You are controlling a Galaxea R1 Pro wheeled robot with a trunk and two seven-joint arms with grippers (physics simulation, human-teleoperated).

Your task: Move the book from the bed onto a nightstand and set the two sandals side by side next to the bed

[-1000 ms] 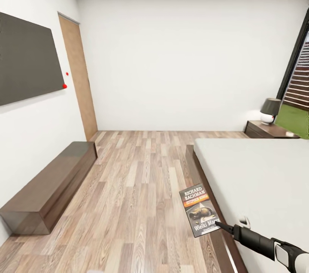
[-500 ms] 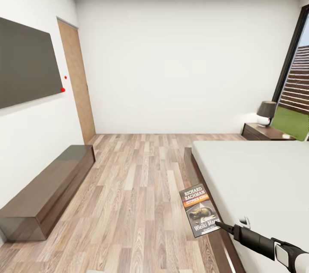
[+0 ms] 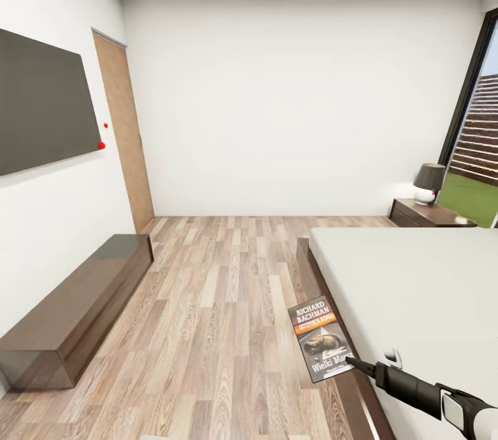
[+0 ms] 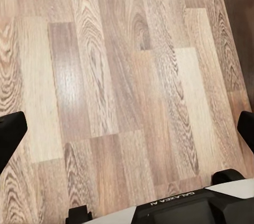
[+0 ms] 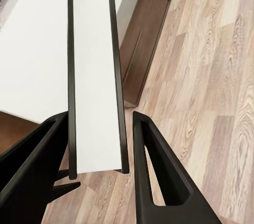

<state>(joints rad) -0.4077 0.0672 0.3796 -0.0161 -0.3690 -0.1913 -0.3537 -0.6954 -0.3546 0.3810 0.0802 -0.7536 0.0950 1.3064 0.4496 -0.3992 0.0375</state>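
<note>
Book (image 3: 321, 340) first: one paperback, dark cover with white "Richard Bachman" lettering and an orange band, is held up off the floor (image 3: 228, 301) at the near corner of the bed (image 3: 415, 288), its cover facing the head camera. The right end effector (image 3: 351, 360) grips its lower edge; in the head view only a dark fingertip shows against the cover, with the arm running off toward the lower right.

The right wrist view gives what the head view lacks: the book (image 5: 94, 76) seen edge-on, white page block between two dark covers, sitting between the two black fingers (image 5: 153, 171). One finger touches a cover, the other stands slightly off the opposite cover, so the pinch looks loose. Behind it lie the white wall and the long dark bench.

The left wrist view shows the left end effector (image 4: 127, 131) spread wide over bare planks, one black fingertip at each side of the picture.

Counted in the head view: one bed, one nightstand (image 3: 429, 213) at its far corner, one dark-shaded lamp (image 3: 429, 182) on it, one long dark bench (image 3: 76, 308) along the left wall, one dark wall panel (image 3: 45, 104), one wooden door (image 3: 124, 135), one dark-framed window (image 3: 477, 129) showing grass and a slatted fence. Walls are white, the floor brown wood plank.
</note>
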